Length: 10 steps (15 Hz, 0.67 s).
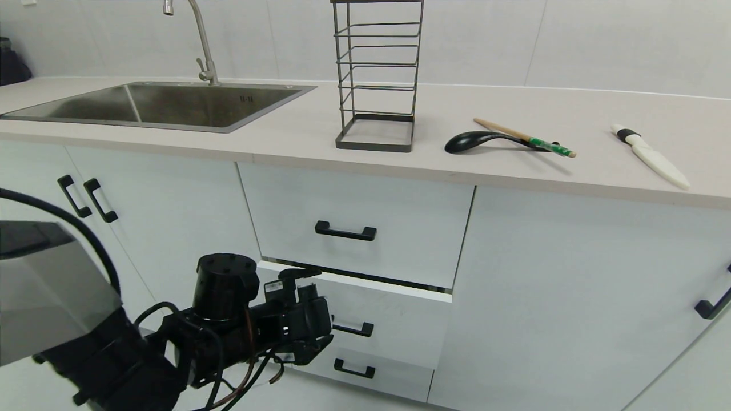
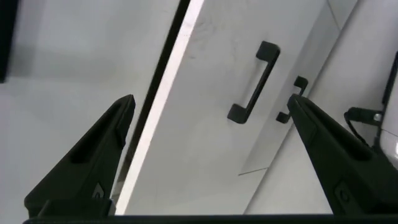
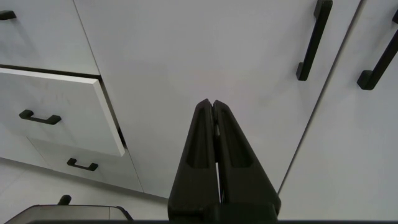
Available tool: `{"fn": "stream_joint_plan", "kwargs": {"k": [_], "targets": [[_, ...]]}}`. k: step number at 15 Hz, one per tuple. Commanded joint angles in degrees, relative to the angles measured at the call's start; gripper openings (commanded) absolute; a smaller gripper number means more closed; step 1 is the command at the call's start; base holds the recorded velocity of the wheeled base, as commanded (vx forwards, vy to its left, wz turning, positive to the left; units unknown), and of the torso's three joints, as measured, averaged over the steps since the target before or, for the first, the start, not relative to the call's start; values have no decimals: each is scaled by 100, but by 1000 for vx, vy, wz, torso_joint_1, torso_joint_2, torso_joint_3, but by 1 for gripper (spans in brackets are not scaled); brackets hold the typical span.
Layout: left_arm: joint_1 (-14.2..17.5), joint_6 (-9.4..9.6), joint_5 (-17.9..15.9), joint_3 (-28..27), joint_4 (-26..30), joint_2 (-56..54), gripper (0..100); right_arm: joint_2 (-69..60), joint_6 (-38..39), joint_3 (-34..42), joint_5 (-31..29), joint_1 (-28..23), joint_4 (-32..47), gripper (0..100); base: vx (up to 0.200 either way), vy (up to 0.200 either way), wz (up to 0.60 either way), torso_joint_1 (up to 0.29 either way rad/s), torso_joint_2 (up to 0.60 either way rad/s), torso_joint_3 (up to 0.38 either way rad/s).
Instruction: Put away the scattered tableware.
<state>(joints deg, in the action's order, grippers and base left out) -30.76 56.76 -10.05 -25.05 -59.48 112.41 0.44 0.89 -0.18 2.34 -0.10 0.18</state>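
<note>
Left gripper (image 2: 211, 102) spread before drawer (image 2: 202, 152), spoon (image 1: 477, 140) on counter (image 1: 457, 105)

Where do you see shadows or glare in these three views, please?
Head view: a soft shadow lies beside the black spoon, and the sink has a dull sheen. Left wrist view: the open drawer has a brightly lit top edge. Right wrist view: flat, even light on the cabinet door.

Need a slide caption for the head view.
Left tool near the ajar drawer; ladle, chopsticks and knife lie on the counter.
</note>
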Motion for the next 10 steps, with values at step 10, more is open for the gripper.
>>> {"fn": "stream_joint_plan", "kwargs": {"k": [10], "targets": [[123, 46, 90, -887, -345, 1345, 100, 9, -1, 1, 3, 1, -1, 0, 0, 0, 0, 0, 0, 0]]}}
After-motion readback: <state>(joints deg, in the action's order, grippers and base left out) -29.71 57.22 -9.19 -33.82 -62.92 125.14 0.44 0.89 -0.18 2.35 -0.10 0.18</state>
